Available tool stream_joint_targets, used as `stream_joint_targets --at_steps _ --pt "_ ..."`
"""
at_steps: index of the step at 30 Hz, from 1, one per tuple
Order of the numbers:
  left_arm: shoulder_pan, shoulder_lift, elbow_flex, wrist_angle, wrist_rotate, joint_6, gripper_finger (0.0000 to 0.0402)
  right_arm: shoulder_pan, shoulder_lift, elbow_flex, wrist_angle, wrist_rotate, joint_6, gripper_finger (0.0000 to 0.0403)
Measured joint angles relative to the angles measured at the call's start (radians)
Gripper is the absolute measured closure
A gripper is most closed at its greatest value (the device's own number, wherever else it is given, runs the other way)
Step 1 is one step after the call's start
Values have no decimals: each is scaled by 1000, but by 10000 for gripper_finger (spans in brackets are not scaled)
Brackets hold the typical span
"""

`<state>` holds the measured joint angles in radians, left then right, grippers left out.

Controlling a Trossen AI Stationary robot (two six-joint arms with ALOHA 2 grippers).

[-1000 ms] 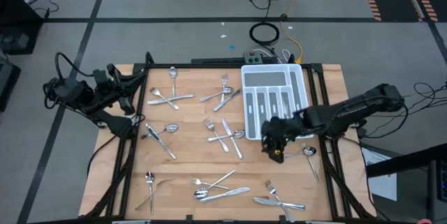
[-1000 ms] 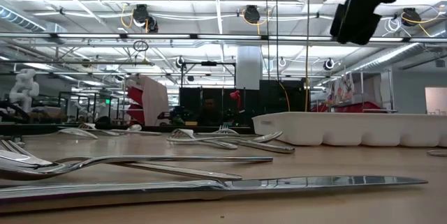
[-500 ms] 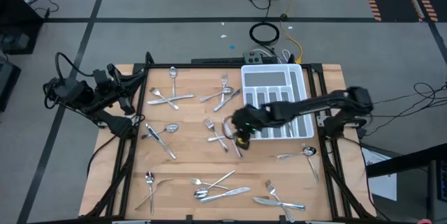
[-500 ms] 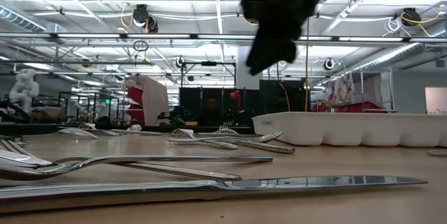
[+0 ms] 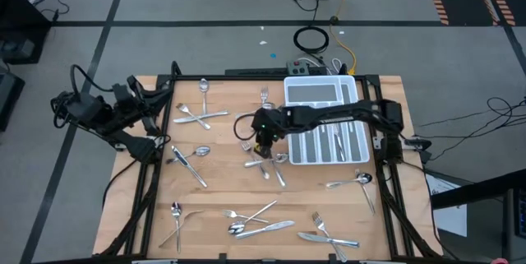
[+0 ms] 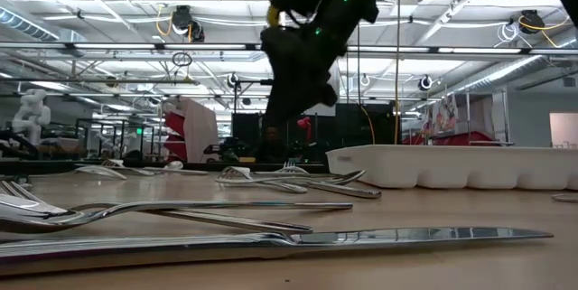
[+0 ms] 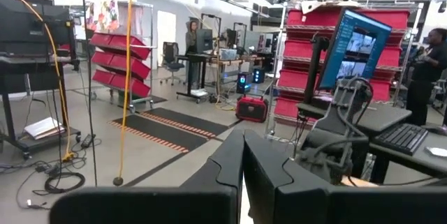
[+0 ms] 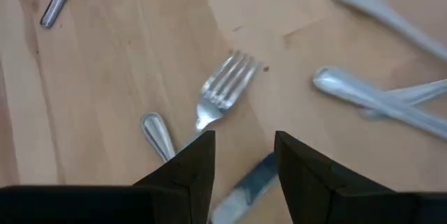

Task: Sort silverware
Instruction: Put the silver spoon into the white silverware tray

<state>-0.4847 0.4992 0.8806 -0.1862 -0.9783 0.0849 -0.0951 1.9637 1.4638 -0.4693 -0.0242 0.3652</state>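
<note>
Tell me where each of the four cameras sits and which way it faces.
High: overhead, looking straight down; both arms, white tray.
Low: at table-top height, facing the room; right arm above a knife.
Left wrist: beside the table, facing the room; shut left gripper.
Right wrist: looking down on a fork; open right gripper.
Shared: high and right wrist both show that fork.

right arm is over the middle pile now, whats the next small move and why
Probably lower the right gripper onto the knife, moving a little toward the near side and right. Its fingers stand open and empty above the wood, with the fork's tines just ahead and a knife between them. The left gripper waits shut off the table's edge.
</note>
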Motion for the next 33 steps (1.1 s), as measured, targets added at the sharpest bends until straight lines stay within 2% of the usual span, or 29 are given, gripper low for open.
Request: stream_joint_targets --at_steps 4,13,17,22,27,33 --pt "0 0 0 -21 0 0 386 12 35 0 45 -8 35 253" --pt "0 0 0 -42 0 0 386 19 48 1 75 21 96 187" --pt "0 0 0 -43 0 0 386 32 59 2 100 60 112 182" --pt "0 0 0 -43 0 0 386 41 77 1 -6 54 119 186" --pt "0 0 0 -44 0 0 386 46 73 1 -179 43 50 185" --pt "0 0 0 -72 0 0 386 67 70 1 -196 -58 -122 186"
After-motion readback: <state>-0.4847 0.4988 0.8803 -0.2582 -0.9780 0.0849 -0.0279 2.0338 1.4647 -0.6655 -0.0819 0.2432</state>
